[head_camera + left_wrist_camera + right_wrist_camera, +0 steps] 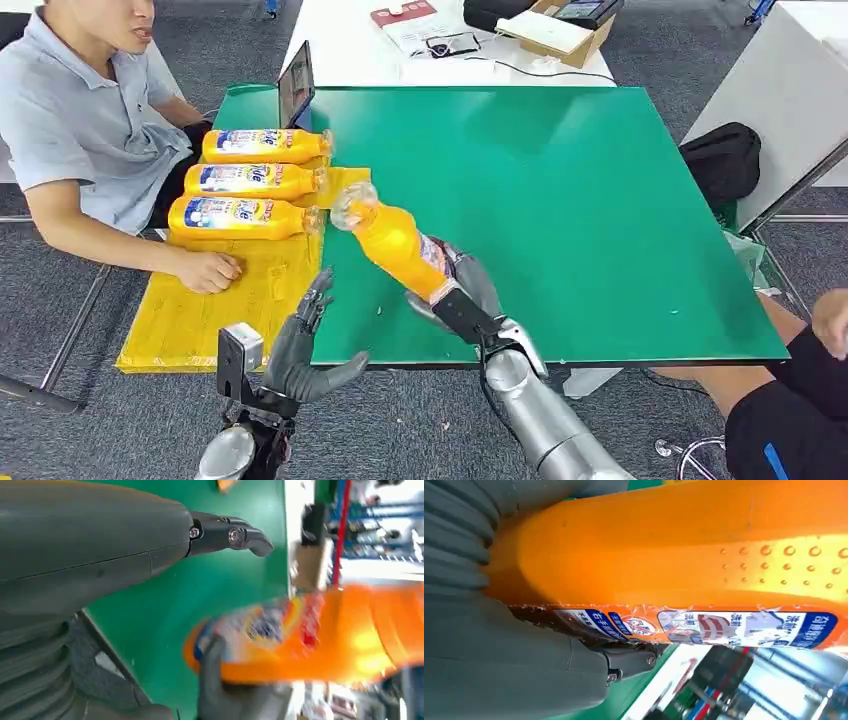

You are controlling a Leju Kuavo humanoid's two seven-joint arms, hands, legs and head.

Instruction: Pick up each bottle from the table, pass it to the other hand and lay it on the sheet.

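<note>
Item: orange bottle (395, 243), in transfer. You have it gripped at its base end by the right hand (462, 296), fingers wrapped round the body, cap end raised and tilted toward the yellow sheet (215, 310). It hangs above the green table (600, 220), not resting on it. The right wrist view shows the bottle's flank and label pressed tight against the palm, so the hold looks firm.

Item: left hand (305, 350). It holds nothing; the fingers are spread and raised at the near table edge, just beside the sheet's corner, palm turned toward the bottle. Judged from that pose, it is set to receive. In the left wrist view the bottle (320, 635) is blurred, near the hand but apart from it, so the pass is not yet made.

Item: three bottles (255, 180), lying side by side on the far part of the sheet, caps toward the table's middle. The row leaves bare sheet on the near side, the likely place for this one.

Item: a person's hand (208, 270), resting on the sheet below the row. Mind it when you lay the bottle down.

Next step, as judged: bring the bottle's upper half within reach of your left hand, close on it, then release the right.
</note>
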